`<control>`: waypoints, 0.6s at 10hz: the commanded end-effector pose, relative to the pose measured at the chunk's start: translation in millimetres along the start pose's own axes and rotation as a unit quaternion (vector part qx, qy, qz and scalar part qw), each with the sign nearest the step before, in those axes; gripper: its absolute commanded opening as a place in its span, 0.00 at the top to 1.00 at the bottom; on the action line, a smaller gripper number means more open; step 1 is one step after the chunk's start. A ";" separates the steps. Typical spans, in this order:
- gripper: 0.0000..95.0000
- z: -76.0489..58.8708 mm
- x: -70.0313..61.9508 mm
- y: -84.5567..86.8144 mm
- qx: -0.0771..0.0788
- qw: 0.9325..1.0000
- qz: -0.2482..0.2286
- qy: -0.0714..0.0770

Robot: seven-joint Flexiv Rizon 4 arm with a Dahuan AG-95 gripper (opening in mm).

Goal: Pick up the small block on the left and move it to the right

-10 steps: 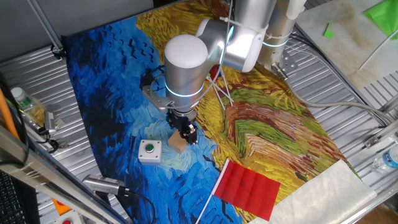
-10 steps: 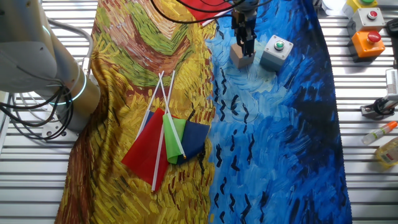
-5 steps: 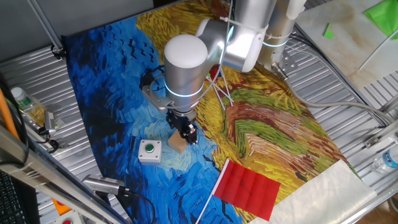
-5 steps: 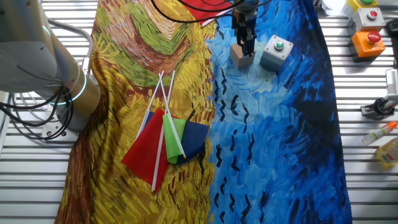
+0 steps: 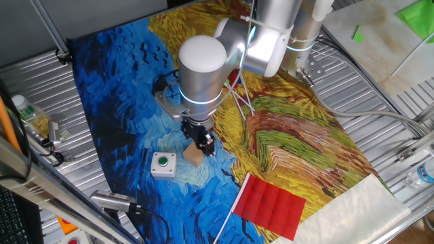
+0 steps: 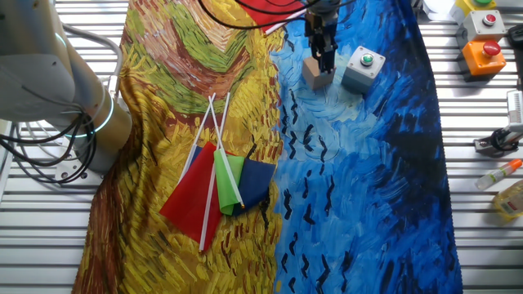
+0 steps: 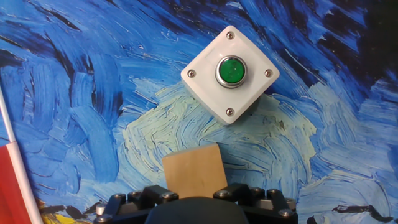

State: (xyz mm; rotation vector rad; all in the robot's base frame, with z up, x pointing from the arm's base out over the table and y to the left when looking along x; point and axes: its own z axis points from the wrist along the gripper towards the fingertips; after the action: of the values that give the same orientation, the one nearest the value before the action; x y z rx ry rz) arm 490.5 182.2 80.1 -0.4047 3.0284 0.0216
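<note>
The gripper hovers just above the small block, which rests on the blue cloth beside the white button box; the block is not gripped, so lifting and carrying rightward apparently remain.

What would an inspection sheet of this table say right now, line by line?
Surface: painted cloth over a slatted metal table.
Job's things: block on the blue part, beside the button box, not touching it.
Clutter: bundle of flags; red flag.
Gripper: gripper just above the block; it is not gripping it.
Cables: black cable at the table edge.
Surroundings: bottles and more button boxes off the cloth.
</note>
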 end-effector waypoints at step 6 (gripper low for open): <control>1.00 -21.9 -1.9 0.1 -0.015 1.000 0.001 0.014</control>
State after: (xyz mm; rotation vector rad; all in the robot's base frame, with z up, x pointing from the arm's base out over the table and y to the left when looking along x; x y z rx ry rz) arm 490.6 181.7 102.6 -0.3990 3.0583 0.0593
